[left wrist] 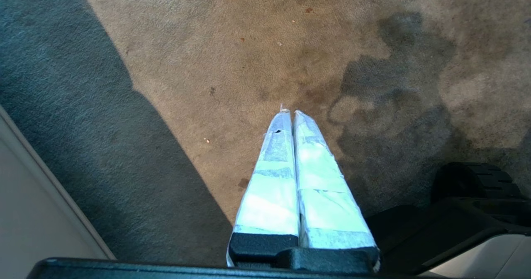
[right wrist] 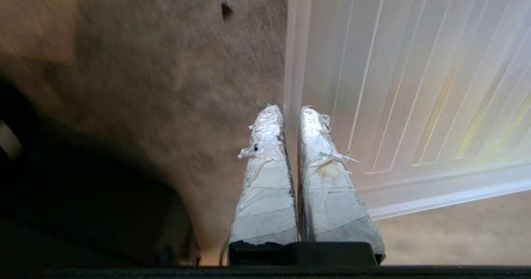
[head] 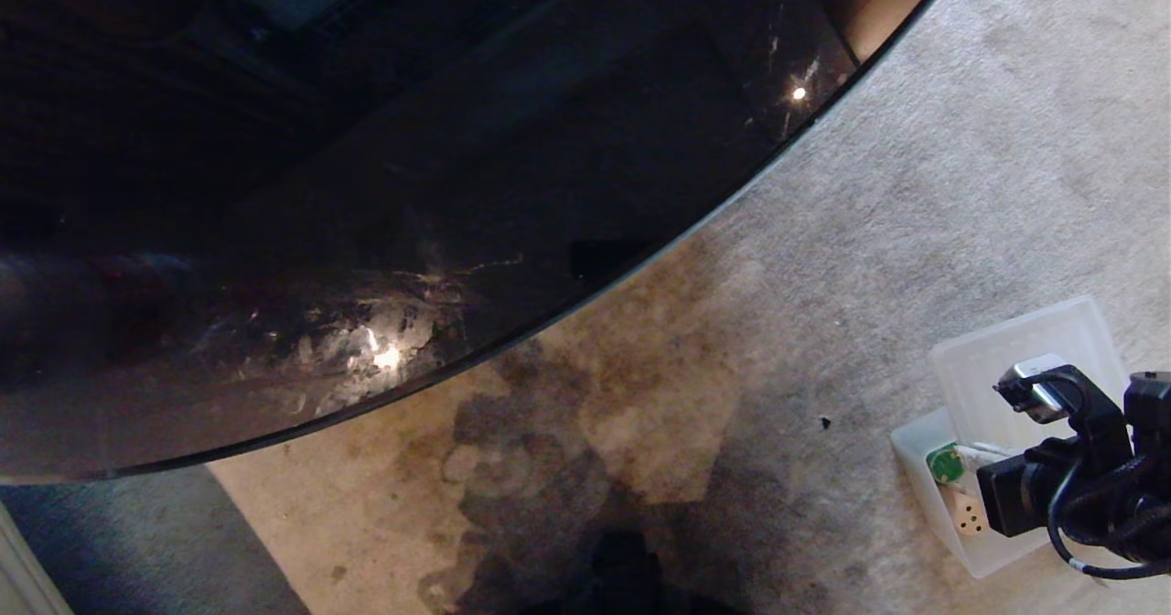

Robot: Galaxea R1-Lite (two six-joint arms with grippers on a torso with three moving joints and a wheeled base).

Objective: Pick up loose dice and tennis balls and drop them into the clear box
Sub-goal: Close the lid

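Filling most of head view: big dark shiny table [head: 366,185], curved edge. Under it, stained beige carpet [head: 869,185]. Clear box [head: 915,450] sits on carpet at lower right, ribbed see-through lid [head: 1025,350] next to it on far side. Right arm's black wrist covers part of box. Inside box: green die [head: 944,465], tan die [head: 966,511] beside it. Right gripper [right wrist: 290,113] above lid edge, taped fingers nearly closed, holding something thin. Left gripper [left wrist: 289,113] over bare carpet, fingers together, empty.
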